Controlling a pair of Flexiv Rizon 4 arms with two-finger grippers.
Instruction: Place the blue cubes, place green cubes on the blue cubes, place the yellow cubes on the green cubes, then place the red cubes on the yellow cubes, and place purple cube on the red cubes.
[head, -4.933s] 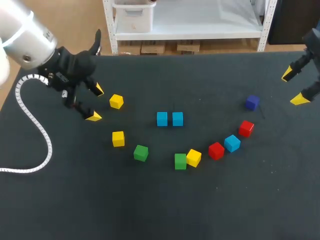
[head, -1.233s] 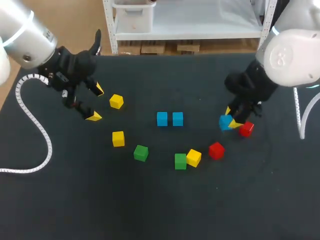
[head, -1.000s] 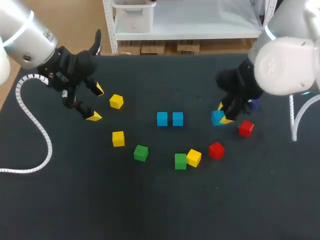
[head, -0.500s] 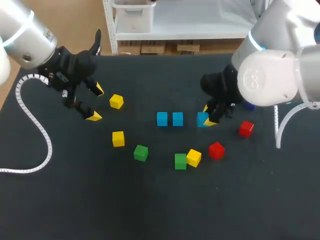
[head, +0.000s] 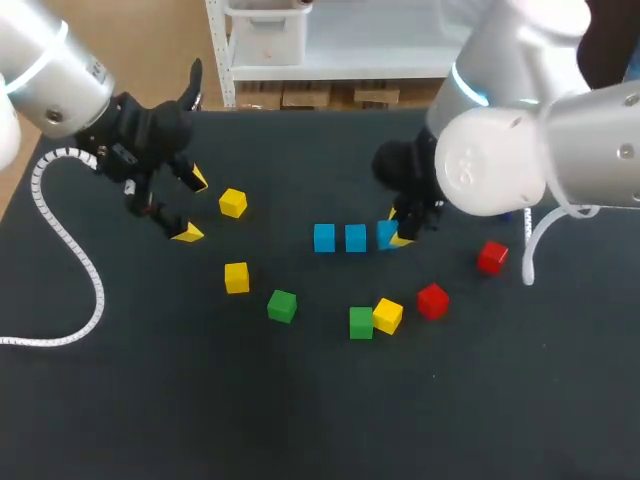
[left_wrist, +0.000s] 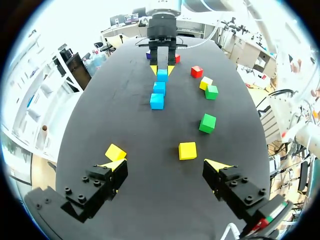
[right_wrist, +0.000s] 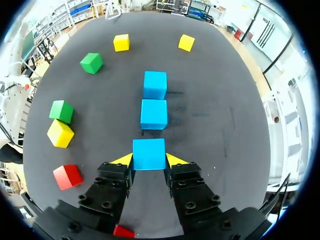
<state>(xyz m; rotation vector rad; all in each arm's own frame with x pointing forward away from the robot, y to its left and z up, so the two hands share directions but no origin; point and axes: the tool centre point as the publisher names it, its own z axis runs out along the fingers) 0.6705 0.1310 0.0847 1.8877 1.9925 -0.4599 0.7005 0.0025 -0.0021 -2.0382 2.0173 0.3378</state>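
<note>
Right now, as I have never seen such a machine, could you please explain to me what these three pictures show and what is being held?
These are two robot arms at a dark table. The large picture looks down from above and behind them; each round picture comes from a camera on one arm's wrist. The right gripper is shut on a small blue cube, in line with two other blue cubes. The left gripper is open and holds nothing. Three yellow cubes, two green cubes and two red cubes lie scattered on the table.
</note>
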